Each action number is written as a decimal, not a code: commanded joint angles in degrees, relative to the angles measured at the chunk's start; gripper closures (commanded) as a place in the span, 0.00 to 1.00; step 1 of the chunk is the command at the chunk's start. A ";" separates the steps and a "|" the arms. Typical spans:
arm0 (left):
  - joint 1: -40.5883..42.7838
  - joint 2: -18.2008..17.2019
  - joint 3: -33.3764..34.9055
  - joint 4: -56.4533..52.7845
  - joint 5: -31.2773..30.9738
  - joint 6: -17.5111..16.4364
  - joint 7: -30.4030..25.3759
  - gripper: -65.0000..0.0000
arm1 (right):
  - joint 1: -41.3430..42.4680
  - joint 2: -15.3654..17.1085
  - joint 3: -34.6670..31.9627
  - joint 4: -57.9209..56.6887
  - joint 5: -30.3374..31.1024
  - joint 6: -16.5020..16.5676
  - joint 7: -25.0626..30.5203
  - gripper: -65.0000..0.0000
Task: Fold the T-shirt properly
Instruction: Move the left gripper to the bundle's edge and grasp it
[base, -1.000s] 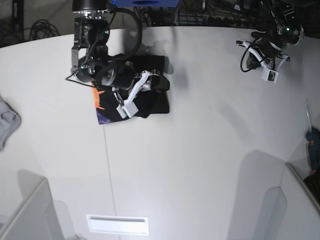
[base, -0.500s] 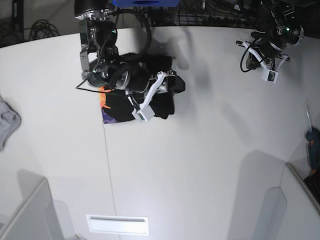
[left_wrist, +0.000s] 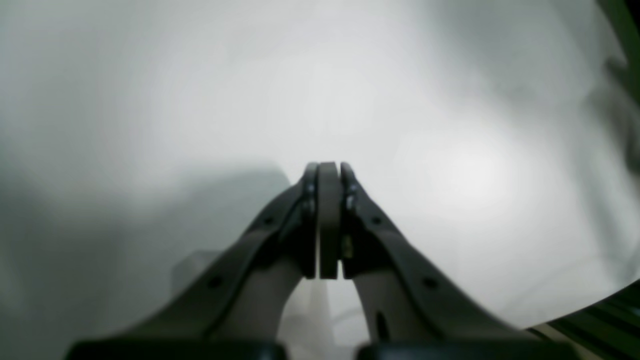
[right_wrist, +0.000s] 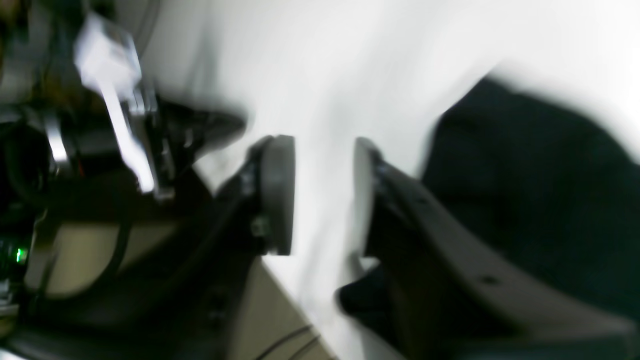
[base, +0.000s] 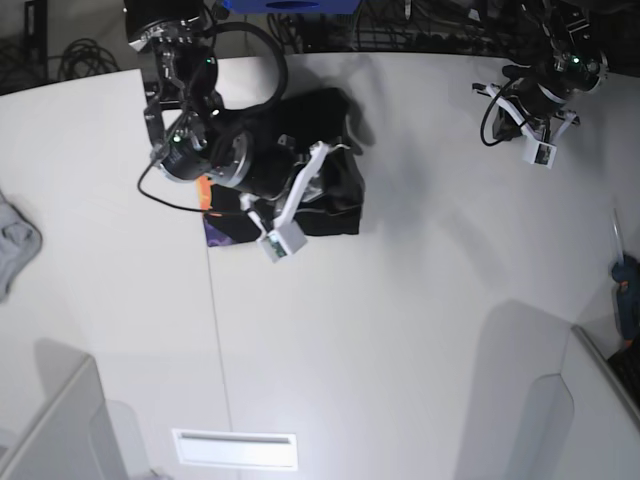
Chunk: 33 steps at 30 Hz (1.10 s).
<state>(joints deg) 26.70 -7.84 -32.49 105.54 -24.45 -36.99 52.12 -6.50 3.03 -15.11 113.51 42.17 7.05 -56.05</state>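
The black T-shirt (base: 325, 195) lies bunched at the table's back left, with a strip of purple and orange print (base: 212, 228) showing at its left edge. My right arm (base: 235, 160) reaches across it and hides much of the cloth. In the right wrist view my right gripper (right_wrist: 322, 150) is open a narrow way, with bare white table between the pads and the T-shirt (right_wrist: 540, 190) just to their right. My left gripper (left_wrist: 327, 167) is shut on nothing, hovering over bare table at the back right (base: 535, 100).
A small light-grey cloth (base: 15, 245) lies at the table's left edge. A white strip (base: 235, 448) sits near the front edge, with grey panels at both front corners. A blue object (base: 628, 300) pokes in at the right edge.
My right arm has swung around over the T-shirt, and the black cloth has shifted right and toward the back. The left arm has stayed put.
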 joint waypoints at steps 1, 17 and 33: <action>0.25 -0.21 -0.08 1.58 -1.53 -1.82 -0.73 1.00 | -1.01 0.62 1.44 0.90 0.60 0.38 2.73 0.98; -1.95 0.06 4.49 5.28 -26.59 -3.01 4.89 0.41 | -10.68 2.64 17.80 0.90 0.60 0.73 14.43 1.00; -13.99 0.32 24.80 -9.32 -26.85 -0.24 4.81 0.13 | -12.44 2.64 22.10 0.73 0.68 0.82 14.43 1.00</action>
<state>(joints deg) 13.17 -7.44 -7.40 95.29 -49.78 -36.53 58.11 -19.38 5.48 6.76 113.25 41.98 7.09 -42.78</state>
